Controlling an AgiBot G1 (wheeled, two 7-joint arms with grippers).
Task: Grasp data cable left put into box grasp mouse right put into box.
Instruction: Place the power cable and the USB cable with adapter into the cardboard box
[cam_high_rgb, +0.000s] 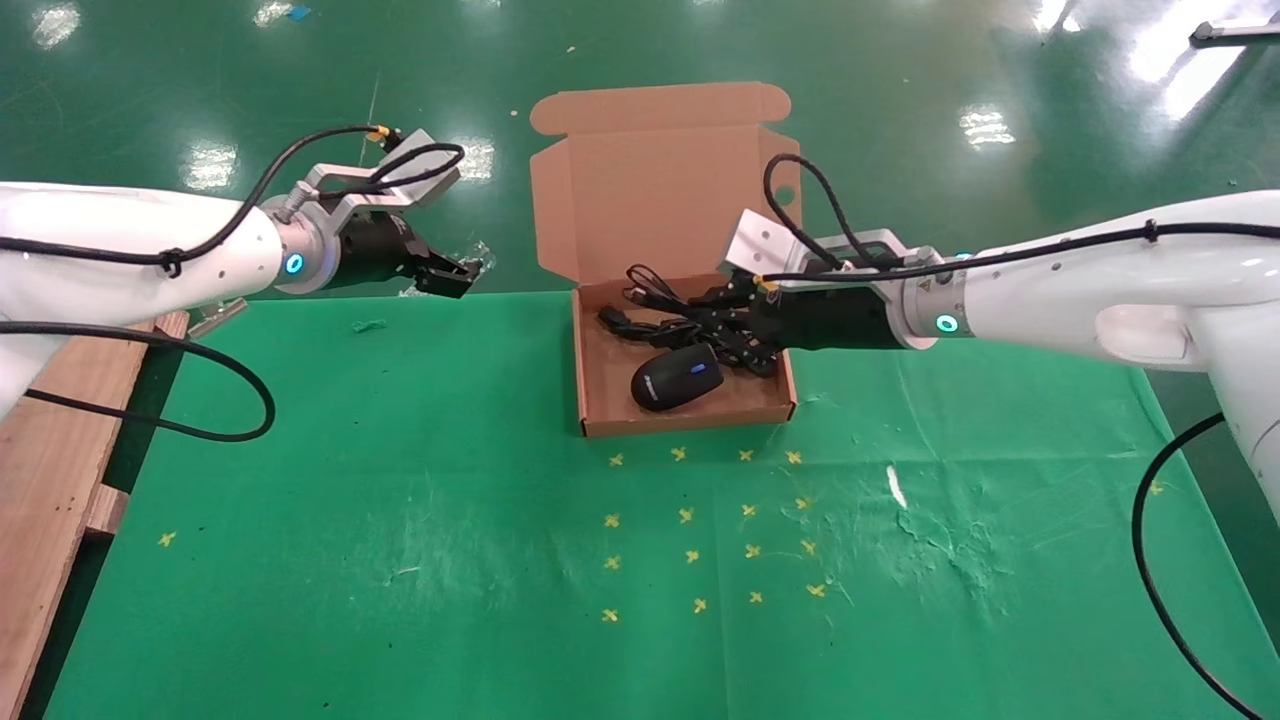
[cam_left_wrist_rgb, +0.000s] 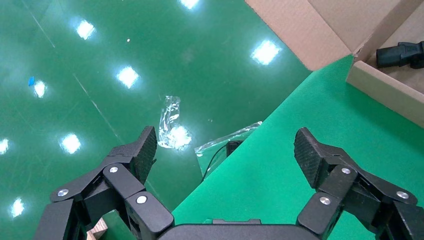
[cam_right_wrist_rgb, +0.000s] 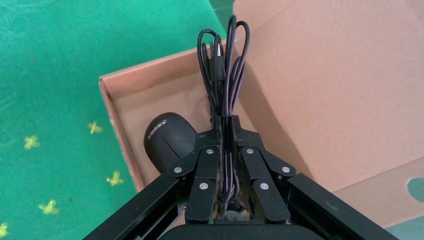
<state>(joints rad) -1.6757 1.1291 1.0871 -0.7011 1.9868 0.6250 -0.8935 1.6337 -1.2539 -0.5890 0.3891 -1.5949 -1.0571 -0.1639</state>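
Over the box: the right gripper (cam_high_rgb: 725, 325) reached into the box (cam_high_rgb: 590, 405) from the right, fingers (cam_right_wrist_rgb: 212, 145) pinched tight on a looped bundle of thin black cord (cam_right_wrist_rgb: 222, 70).
Mouse: the mouse (cam_high_rgb: 677, 377) lay inside the box, near its front wall, just beside the gripper.
Data cable: the data cable (cam_high_rgb: 650, 305) sat at the far side of the box floor, its plug (cam_left_wrist_rgb: 400, 54) by the left wall.
Left gripper: the left gripper (cam_left_wrist_rgb: 227, 160) hung off to the left over the table's far edge, fingers spread wide, empty.
Snag risk: cord loops might catch on the fingers at release (they ran right between the pads).
Drag risk: pulling away with the cord clamped would likely haul the mouse back out.
Tangle risk: cord and cable overlapped and might lift together.
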